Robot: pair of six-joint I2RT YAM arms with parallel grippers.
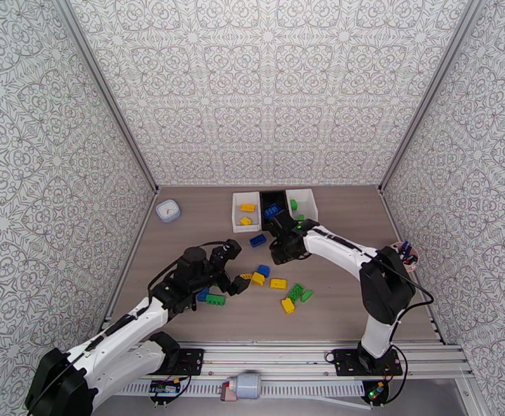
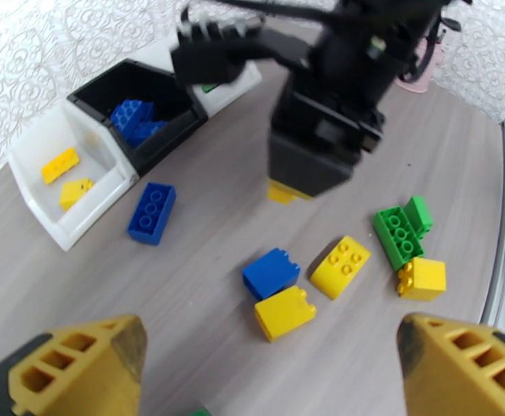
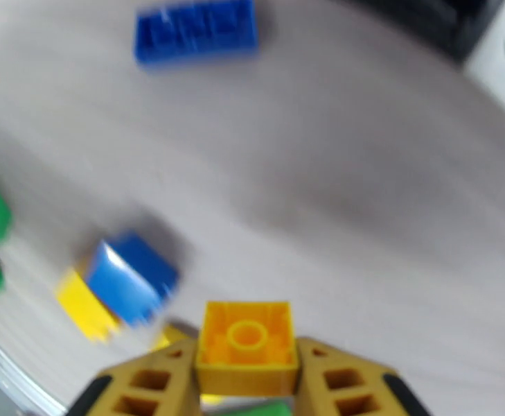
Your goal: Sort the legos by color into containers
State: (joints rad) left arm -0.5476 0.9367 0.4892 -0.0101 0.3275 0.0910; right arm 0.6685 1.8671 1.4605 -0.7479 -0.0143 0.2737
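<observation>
Right wrist: right gripper (image 3: pixel 247 362) clamped on yellow brick (image 3: pixel 246 334), bare table (image 3: pixel 363 202) ahead; left gripper (image 2: pixel 269 331) wide apart, loose bricks (image 2: pixel 340 258) ahead

walls (image 1: pixel 266 84): white with a grey ornamental floral-tile print. counter (image 1: pixel 204 227): grey-brown wood grain. containers: left container (image 1: pixel 237 212) white, middle container (image 1: pixel 274 197) black, right container (image 1: pixel 311 202) white. blue legos (image 2: pixel 152 211), yellow legos (image 2: pixel 340 257), green legos (image 2: pixel 397 234) loose on the counter. bin contents: yellow in left white, blue in black, green in right white. yellow lego (image 3: pixel 246 341) between the right jaws reads orange-ish. both sets of jaws: mustard yellow, black trim. arms (image 1: pixel 335 247): white shells, black joints. dish (image 1: pixel 168 211) white, cup (image 1: pixel 409 256) pink.
</observation>
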